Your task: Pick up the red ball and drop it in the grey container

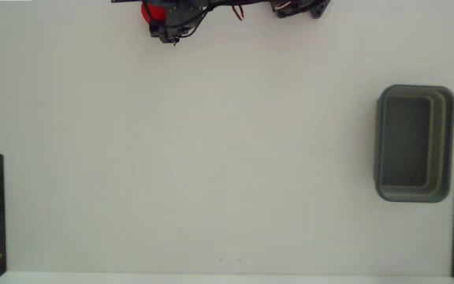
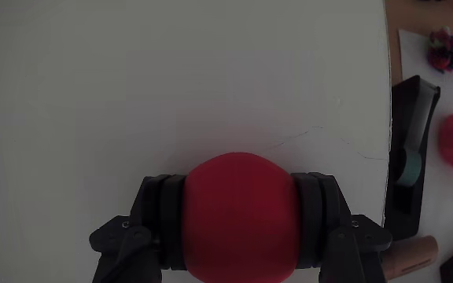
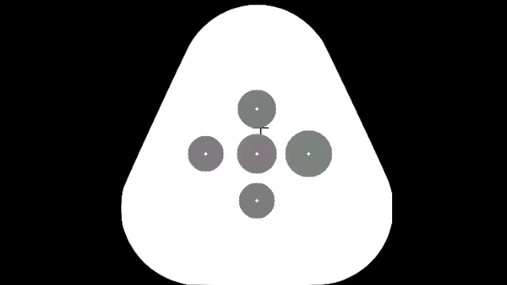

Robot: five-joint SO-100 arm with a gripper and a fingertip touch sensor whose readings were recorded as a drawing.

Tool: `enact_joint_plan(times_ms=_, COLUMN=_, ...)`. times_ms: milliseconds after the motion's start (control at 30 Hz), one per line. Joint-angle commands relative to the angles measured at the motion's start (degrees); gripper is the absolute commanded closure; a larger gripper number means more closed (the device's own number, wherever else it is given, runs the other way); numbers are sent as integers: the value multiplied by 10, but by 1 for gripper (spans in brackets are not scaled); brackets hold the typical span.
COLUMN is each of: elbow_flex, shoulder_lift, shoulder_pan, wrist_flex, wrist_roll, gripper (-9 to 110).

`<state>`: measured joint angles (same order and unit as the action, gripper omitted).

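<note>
The arm is sitting folded at the 12 o'clock edge of the white tabletop (image 1: 211, 158) in the fixed view. Its tool (image 2: 238, 216) is pinching the red ball (image 2: 240, 216) between both black fingers (image 2: 163, 216). The grey container (image 1: 414, 143) is lying well apart, at 3 o'clock. In the wrist view, a tape dispenser (image 2: 411, 149) is standing beyond the tabletop's 3 o'clock edge.

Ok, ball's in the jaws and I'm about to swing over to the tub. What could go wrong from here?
1. The red ball is smooth and round, pinched only at its sides by the gripper; a quick swing might let it slip out.
2. In the fixed view the grey container sits far across the white table from the arm, so the carry is long.
3. A ball released off-centre could hit the rim and roll away.
</note>
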<state>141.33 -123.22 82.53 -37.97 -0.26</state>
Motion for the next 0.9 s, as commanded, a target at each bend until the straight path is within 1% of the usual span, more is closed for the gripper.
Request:
enact_joint_plan(times_ms=0, elbow_flex=-2, shoulder_lift=-9, shoulder_pan=14, wrist_flex=6, wrist_roll=3, gripper=34)
enact_joint_plan(times_ms=667, elbow_flex=-2, shoulder_lift=-9, shoulder_pan=14, wrist_flex=6, wrist_roll=3, gripper=36)
enact_joint_plan(times_ms=867, elbow_flex=-19, shoulder_lift=-17, shoulder_pan=14, wrist_flex=-19, wrist_roll=3, gripper=36)
